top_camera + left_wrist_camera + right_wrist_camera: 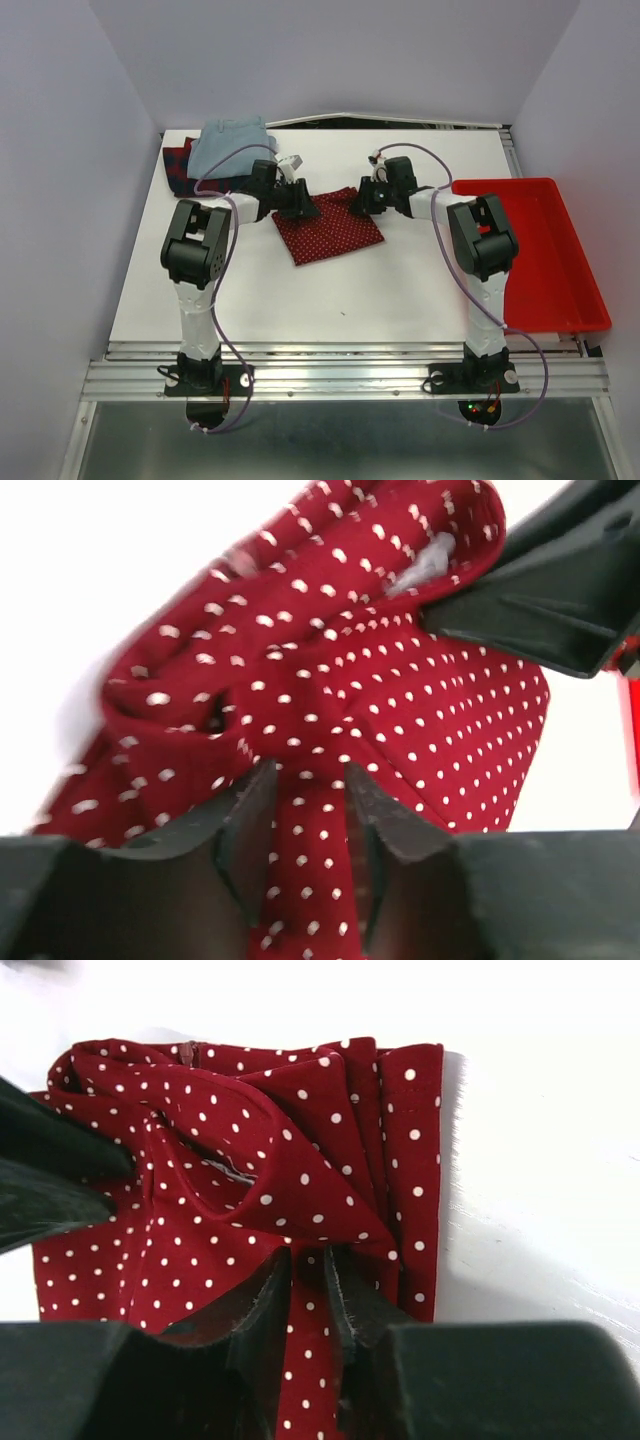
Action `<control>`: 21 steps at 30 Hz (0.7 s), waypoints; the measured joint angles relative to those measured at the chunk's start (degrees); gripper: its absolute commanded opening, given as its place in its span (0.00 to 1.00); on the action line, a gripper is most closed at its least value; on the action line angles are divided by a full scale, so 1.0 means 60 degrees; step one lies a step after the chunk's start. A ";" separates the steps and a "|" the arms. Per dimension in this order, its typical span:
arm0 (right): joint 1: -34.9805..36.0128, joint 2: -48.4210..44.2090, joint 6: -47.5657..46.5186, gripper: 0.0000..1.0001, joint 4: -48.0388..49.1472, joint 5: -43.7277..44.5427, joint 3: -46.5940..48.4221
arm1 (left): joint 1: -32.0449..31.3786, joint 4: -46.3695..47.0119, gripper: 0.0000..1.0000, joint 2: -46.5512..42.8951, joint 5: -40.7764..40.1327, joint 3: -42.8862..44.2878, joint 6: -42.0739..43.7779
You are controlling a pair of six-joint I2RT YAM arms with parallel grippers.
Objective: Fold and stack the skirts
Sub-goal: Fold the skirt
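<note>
The dark red skirt with white dots lies partly folded in the middle of the table. My left gripper is at its far left corner. In the left wrist view its jaws stand apart, with the dotted cloth running between them. My right gripper is at the far right corner, its jaws close together on a raised fold of the skirt. The pale blue skirt lies on the plaid skirt at the far left corner.
A bright red plastic tray stands along the table's right side. The right gripper's body shows in the left wrist view, and the left gripper's body in the right wrist view. The two are close together.
</note>
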 measured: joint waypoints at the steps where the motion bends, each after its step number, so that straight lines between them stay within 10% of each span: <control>1: 0.0000 0.0000 0.0018 0.25 -0.0040 0.0058 0.0000 | 0.0040 -0.0080 0.57 0.0000 -0.0058 0.0164 0.0058; 21: 0.0000 -0.1483 0.0976 0.30 -0.0674 -0.1461 -0.1800 | 0.0197 -0.1461 0.70 -0.1880 -0.0896 0.0102 0.2146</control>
